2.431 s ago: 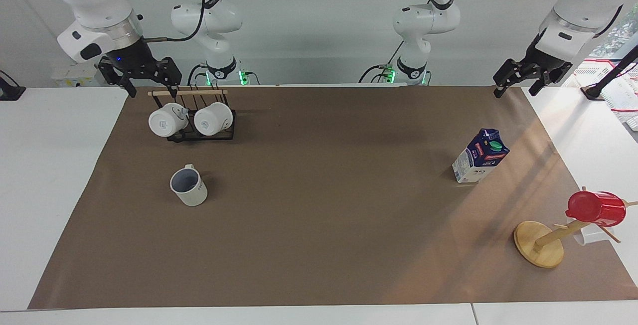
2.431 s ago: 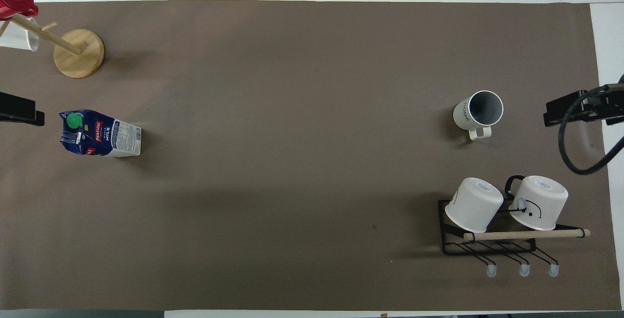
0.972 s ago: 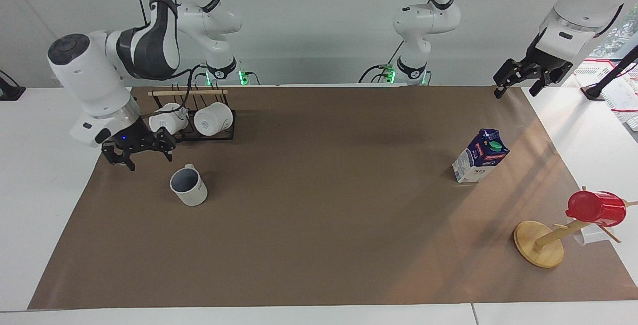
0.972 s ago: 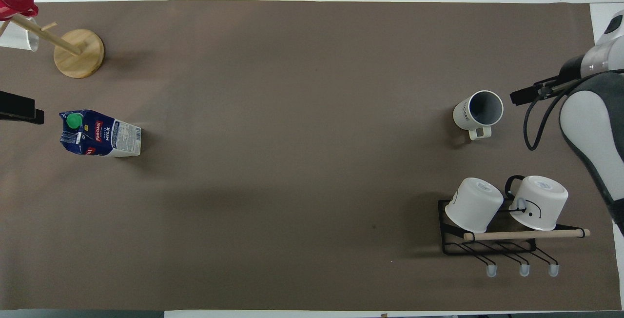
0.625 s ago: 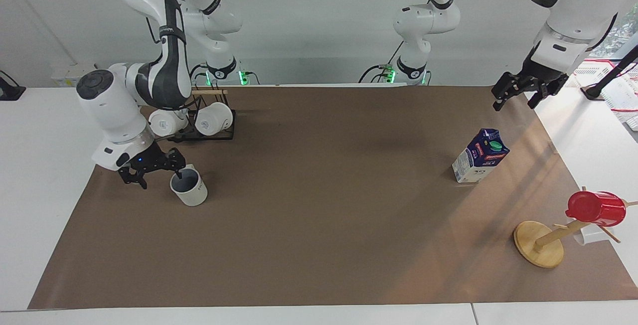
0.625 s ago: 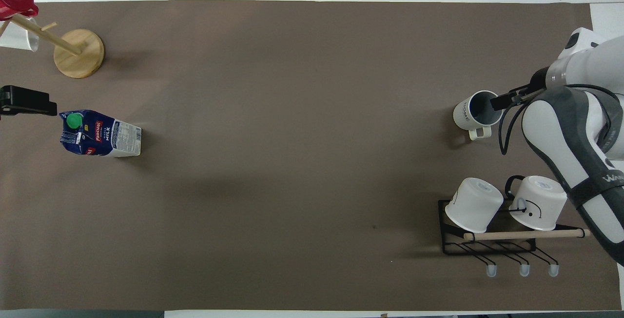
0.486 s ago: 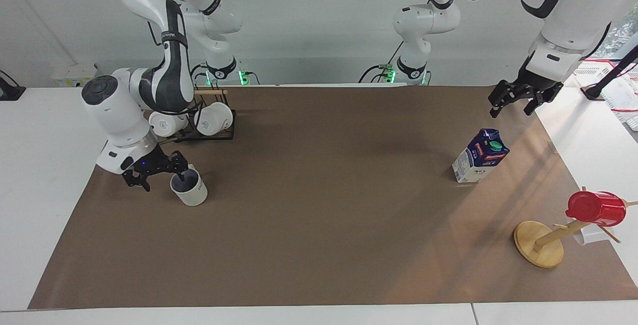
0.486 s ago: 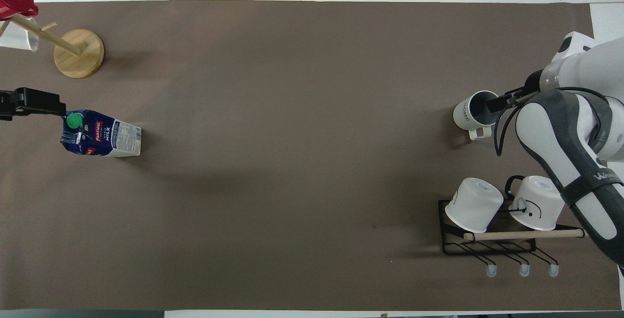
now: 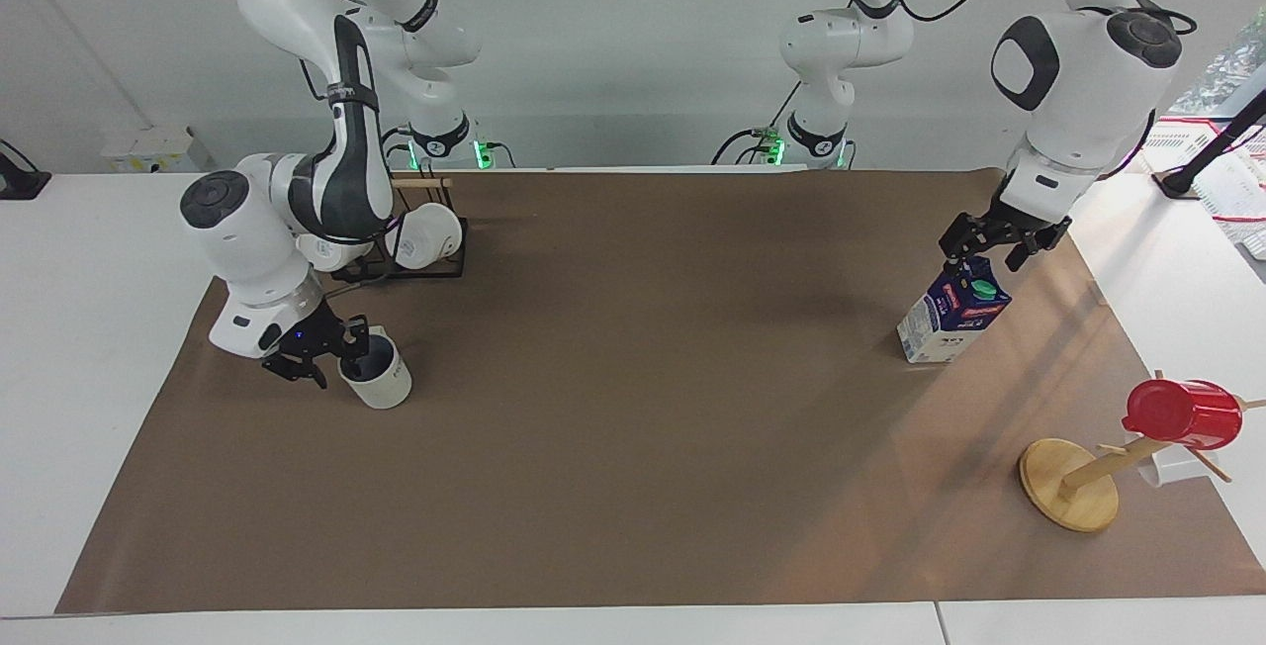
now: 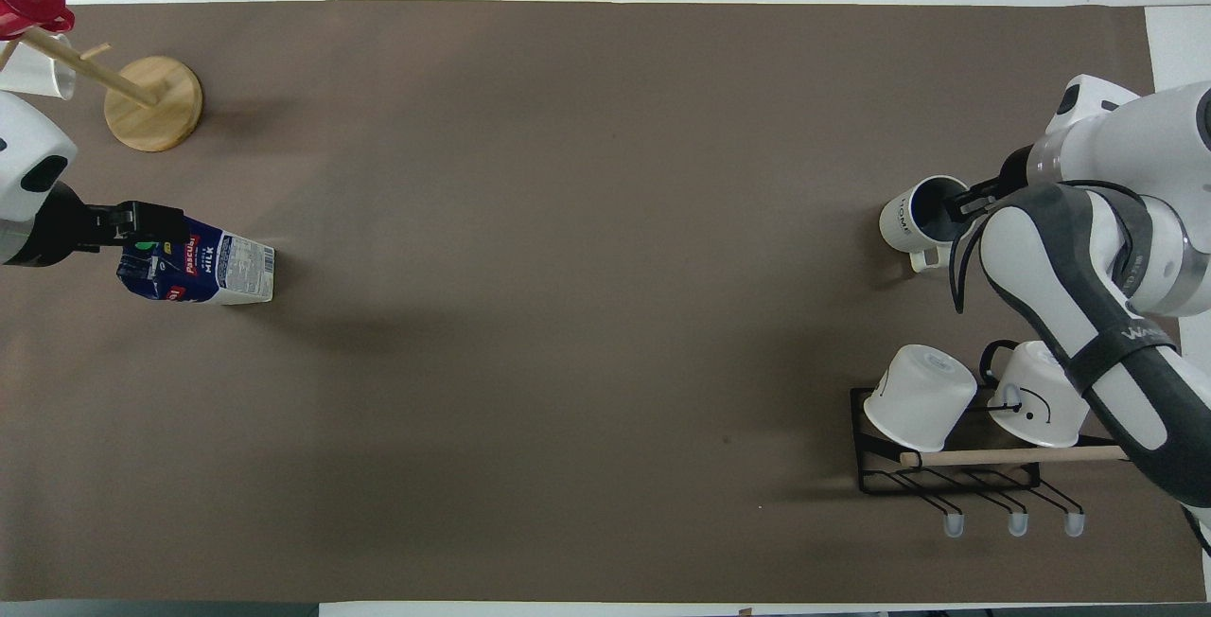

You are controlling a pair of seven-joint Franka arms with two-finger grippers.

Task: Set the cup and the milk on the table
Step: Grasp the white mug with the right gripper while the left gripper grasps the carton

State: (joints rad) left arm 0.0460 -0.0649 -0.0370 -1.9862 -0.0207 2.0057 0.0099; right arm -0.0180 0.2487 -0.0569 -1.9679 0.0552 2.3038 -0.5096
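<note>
The off-white cup point(image 9: 378, 376) stands upright on the brown-covered table point(image 9: 633, 447), toward the right arm's end. My right gripper point(image 9: 326, 353) is closing at the cup's rim, one finger inside the cup and the other outside its wall. The overhead view shows the cup point(image 10: 920, 216) with that gripper point(image 10: 974, 199) at its rim. The blue and white milk point(image 9: 951, 314) stands toward the left arm's end. My left gripper point(image 9: 986, 254) is open just over the carton's gable top. In the overhead view it point(image 10: 142, 220) covers the top of the milk point(image 10: 213, 269).
A black rack point(image 9: 401, 269) with two white mugs stands nearer to the robots than the cup, close to my right arm. A wooden stand point(image 9: 1070, 487) with a red cup point(image 9: 1184, 413) stands farther from the robots than the milk.
My right gripper has come down and across to the cup's rim, one finger going inside. My left gripper has come down onto the milk's top. Cup and milk have not moved.
</note>
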